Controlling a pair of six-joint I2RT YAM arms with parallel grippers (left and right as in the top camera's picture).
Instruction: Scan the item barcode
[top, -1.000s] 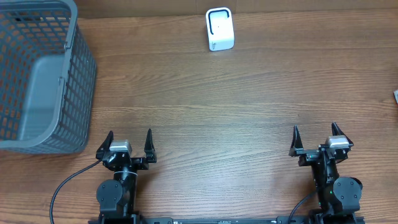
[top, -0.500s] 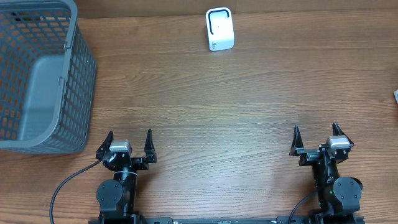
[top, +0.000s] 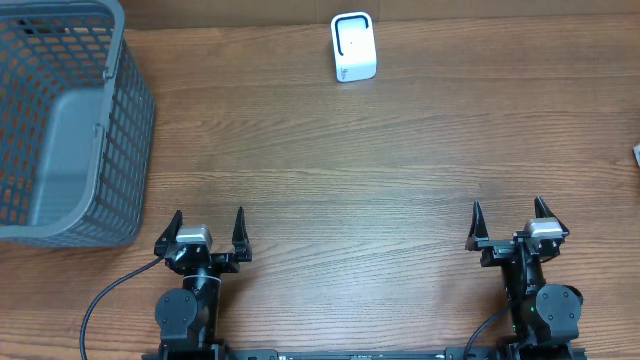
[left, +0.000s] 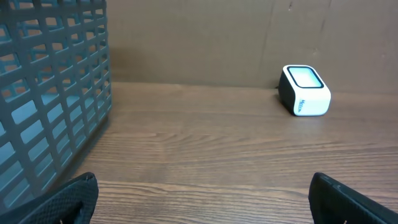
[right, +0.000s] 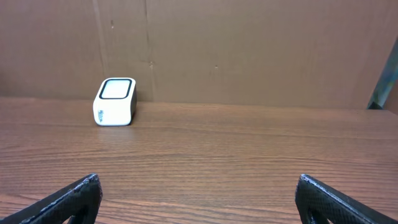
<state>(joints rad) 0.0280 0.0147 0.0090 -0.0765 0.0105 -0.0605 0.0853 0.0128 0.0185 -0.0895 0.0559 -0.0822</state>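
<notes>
A white barcode scanner (top: 353, 47) with a dark-rimmed window stands at the far middle of the wooden table; it also shows as the scanner (left: 305, 91) at the right of the left wrist view and the scanner (right: 115, 101) at the left of the right wrist view. The item with the barcode is out of view. My left gripper (top: 208, 218) rests at the near left edge, open and empty, its gripper (left: 202, 180) jaws wide over bare wood. At the near right edge my right gripper (top: 505, 208) is likewise open, the gripper (right: 198, 180) holding nothing.
A grey plastic mesh basket (top: 60, 130) fills the far left; the basket wall (left: 50, 93) is close on the left gripper's left. A small pale thing (top: 636, 153) is cut off at the right edge. A brown cardboard wall (right: 249, 50) backs the table.
</notes>
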